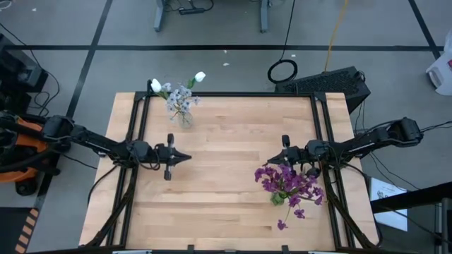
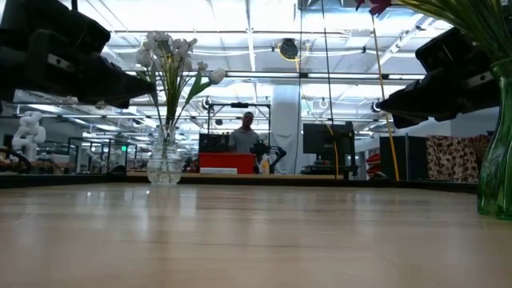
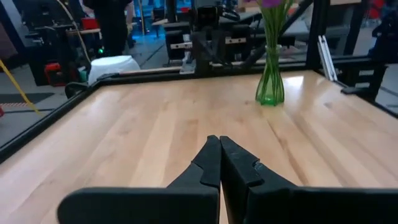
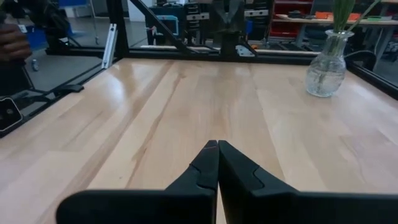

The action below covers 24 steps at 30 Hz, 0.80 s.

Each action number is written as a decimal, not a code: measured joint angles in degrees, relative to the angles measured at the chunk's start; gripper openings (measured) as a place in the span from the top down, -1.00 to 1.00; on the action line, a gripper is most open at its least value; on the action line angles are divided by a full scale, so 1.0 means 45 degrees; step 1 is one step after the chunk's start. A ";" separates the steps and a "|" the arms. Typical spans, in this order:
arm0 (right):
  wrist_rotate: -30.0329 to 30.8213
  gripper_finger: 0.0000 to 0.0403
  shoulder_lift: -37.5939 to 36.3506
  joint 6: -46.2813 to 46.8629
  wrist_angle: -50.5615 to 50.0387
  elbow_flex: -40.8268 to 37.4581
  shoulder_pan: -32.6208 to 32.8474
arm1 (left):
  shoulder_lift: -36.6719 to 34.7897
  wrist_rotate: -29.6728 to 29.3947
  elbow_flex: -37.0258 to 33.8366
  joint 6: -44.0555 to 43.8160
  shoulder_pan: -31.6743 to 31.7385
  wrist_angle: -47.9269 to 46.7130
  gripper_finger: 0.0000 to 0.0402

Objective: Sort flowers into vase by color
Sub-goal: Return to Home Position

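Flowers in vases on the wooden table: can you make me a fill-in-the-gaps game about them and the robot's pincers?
1. The purple small-petalled flowers stand in the ___ glass vase.
2. The clear round glass vase holds pale blue flowers and ___ tulip buds.
3. The left pincer and the right pincer are both ___ (open or shut), holding nothing.
4. The clear vase stands on the ___ arm's side of the light wooden table.

Missing words: green; white; shut; left.

No text, label, brand, number or sign can be read on the tabletop, the vases, the arms, or the room behind.
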 joint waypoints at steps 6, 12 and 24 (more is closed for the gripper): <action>-0.0011 1.00 -0.0049 -0.0015 -0.0124 0.0012 0.0000 | -0.0311 -0.0200 -0.0004 -0.0095 0.0000 -0.0193 0.99; 0.0019 1.00 -0.0345 -0.0022 -0.0553 0.0013 -0.0005 | -0.0591 -0.0845 -0.0005 -0.0335 0.0000 -0.0549 0.99; 0.0038 1.00 -0.2312 -0.0416 -0.2379 0.0018 -0.0015 | -0.2020 -0.0833 -0.0010 -0.0193 0.0000 -0.2214 0.99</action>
